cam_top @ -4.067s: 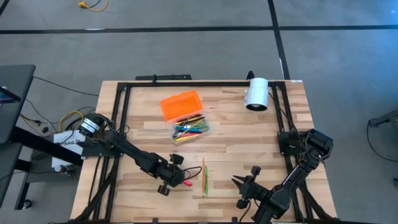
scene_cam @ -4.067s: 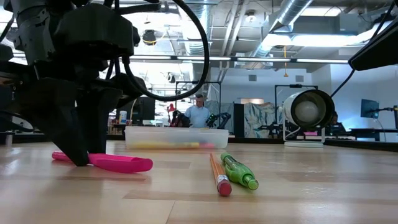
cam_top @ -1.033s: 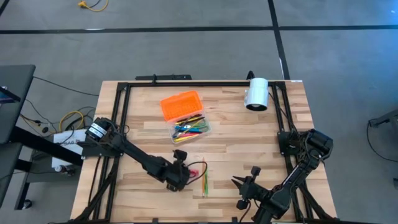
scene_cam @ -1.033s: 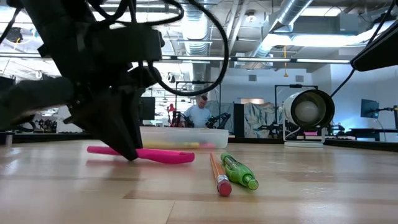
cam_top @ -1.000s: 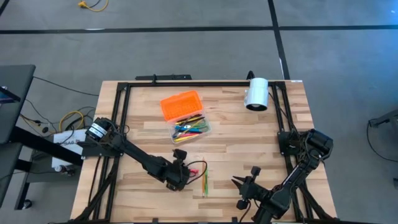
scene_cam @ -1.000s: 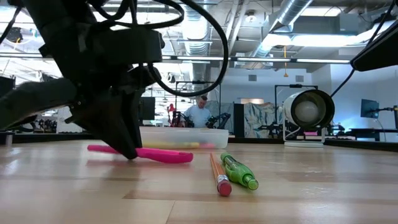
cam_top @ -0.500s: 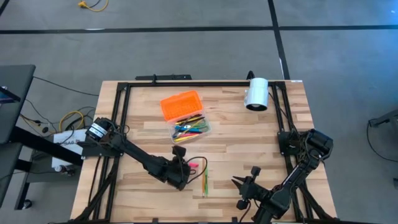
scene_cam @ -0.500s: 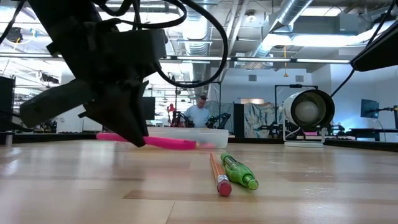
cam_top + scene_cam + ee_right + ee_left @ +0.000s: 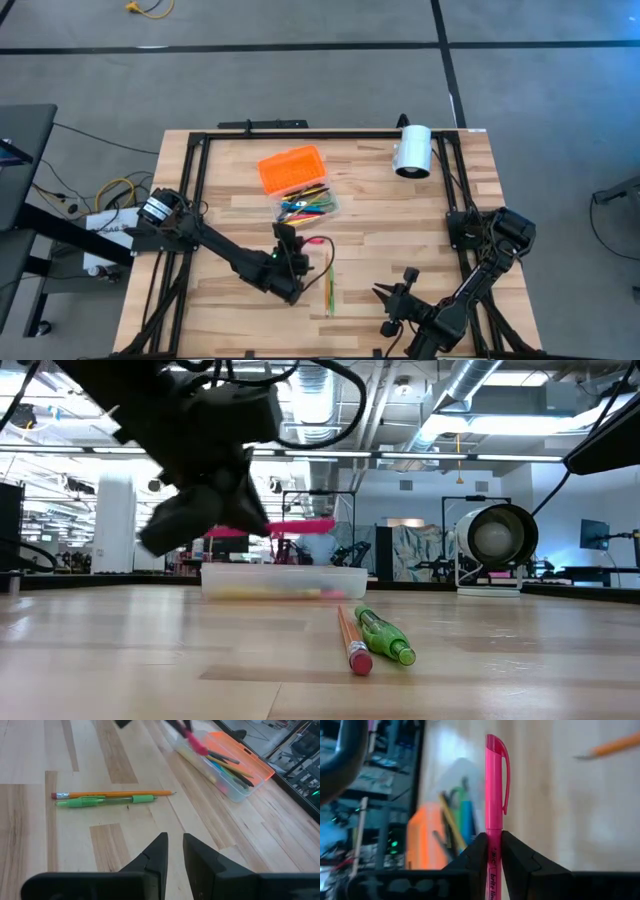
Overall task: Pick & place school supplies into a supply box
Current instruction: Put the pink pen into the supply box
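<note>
Wooden planks make up the table [image 9: 400, 235] we look down on, framed by a black metal rail and standing on a grey floor.

Nearest the front edge, we see the right gripper [image 9: 385, 293] resting low over bare wood, its arm folded back along the table's right side. From its own wrist camera, its two dark fingers [image 9: 154, 854] stand close together with only a thin gap between them, and nothing is held.

Just beyond it, two items lie side by side and touching on the wood: an orange pencil [image 9: 112, 794] with a pink eraser, and a green pen [image 9: 105, 800]. From table height, both point toward the camera.

Next, we find the left gripper [image 9: 300, 248] raised above the table, near the middle. Its fingers [image 9: 476, 855] are clamped on a pink pen [image 9: 494, 800], which sticks out forward past the fingertips, cap end leading. From table height, the pink pen hangs level in the air, above the box.

Farther back sits the supply box [image 9: 305, 207], a clear tray on the wood already holding several coloured pens and pencils. Its orange lid [image 9: 292, 168] lies open beside the tray, on the far side.

At the far right corner, a white cylinder [image 9: 412, 150] lies on its side.

Beyond the table, from the low camera, we see a workshop room with ceiling pipes.
</note>
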